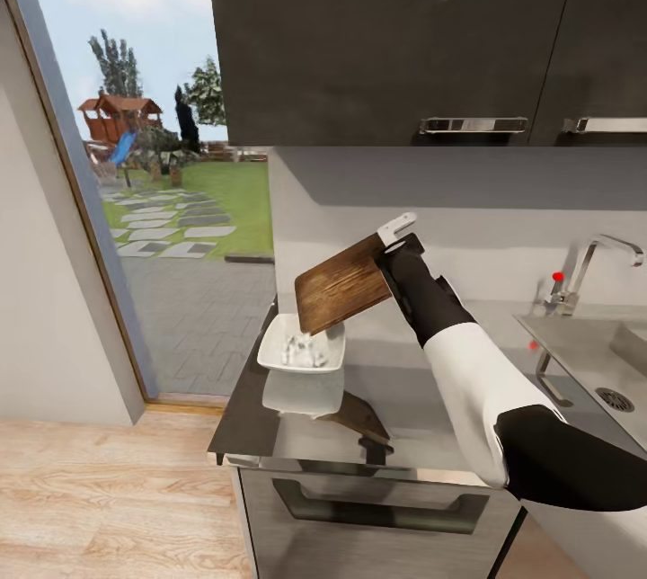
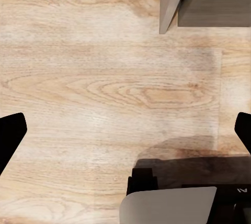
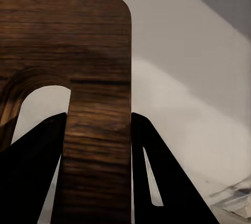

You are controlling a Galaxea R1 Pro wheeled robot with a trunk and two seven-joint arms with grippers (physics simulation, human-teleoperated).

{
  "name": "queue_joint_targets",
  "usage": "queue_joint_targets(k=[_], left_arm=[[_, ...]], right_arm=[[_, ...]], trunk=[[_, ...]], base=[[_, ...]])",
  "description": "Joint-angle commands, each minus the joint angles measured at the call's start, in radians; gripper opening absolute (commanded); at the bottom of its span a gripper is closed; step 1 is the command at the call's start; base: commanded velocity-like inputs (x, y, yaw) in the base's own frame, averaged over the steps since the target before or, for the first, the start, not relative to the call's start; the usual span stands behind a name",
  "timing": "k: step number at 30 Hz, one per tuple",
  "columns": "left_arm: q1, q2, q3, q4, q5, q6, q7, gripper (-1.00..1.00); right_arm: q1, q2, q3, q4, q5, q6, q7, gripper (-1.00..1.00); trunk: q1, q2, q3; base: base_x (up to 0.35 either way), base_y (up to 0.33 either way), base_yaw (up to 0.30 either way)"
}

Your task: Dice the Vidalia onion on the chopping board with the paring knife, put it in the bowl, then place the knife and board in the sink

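My right gripper (image 1: 396, 257) is shut on the chopping board (image 1: 341, 294), a brown wooden board held tilted in the air, its low end over the bowl (image 1: 270, 354). Pale diced onion pieces (image 1: 302, 348) lie in that white squarish bowl at the left end of the grey countertop (image 1: 422, 399). In the right wrist view the black fingers (image 3: 36, 172) clamp the board (image 3: 78, 41) on the strip beside its handle slot. The sink (image 1: 584, 354) with its chrome faucet (image 1: 582, 269) lies at the right. My left gripper (image 2: 125, 135) hangs open over the wooden floor.
Dark upper cabinets (image 1: 404, 31) hang above the counter, close over the raised board. A drawer with a black handle (image 1: 377, 505) sits under the counter edge. A tall glass door (image 1: 153, 201) to the garden stands at the left, with wooden floor (image 1: 108, 498) below.
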Motion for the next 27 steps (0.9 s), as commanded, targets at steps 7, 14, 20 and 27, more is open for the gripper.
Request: queue_joint_targets(k=[7, 14, 20, 27], left_arm=[[-0.002, -0.001, -0.009, 0.004, 0.009, -0.007, 0.000, 1.00], [-0.002, -0.001, -0.009, 0.004, 0.009, -0.007, 0.000, 1.00], [-0.002, -0.001, -0.009, 0.004, 0.009, -0.007, 0.000, 1.00], [-0.002, -0.001, -0.009, 0.004, 0.009, -0.007, -0.001, 1.00]], right_arm=[[-0.001, 0.000, 0.000, -0.001, 0.002, 0.004, 0.003, -1.00], [0.000, 0.000, -0.040, -0.002, -0.036, -0.008, 0.029, -1.00], [0.000, 0.000, -0.237, -0.002, -0.142, -0.031, 0.203, -1.00], [0.001, -0.108, -0.309, 0.008, -0.157, -0.088, 0.360, -1.00]], trunk=[[0.000, -0.001, -0.001], [0.000, -0.001, -0.001], [0.000, -0.001, -0.001], [0.000, -0.001, -0.001]], base=[[0.000, 0.000, 0.000], [0.000, 0.000, 0.000], [0.000, 0.000, 0.000], [0.000, 0.000, 0.000]])
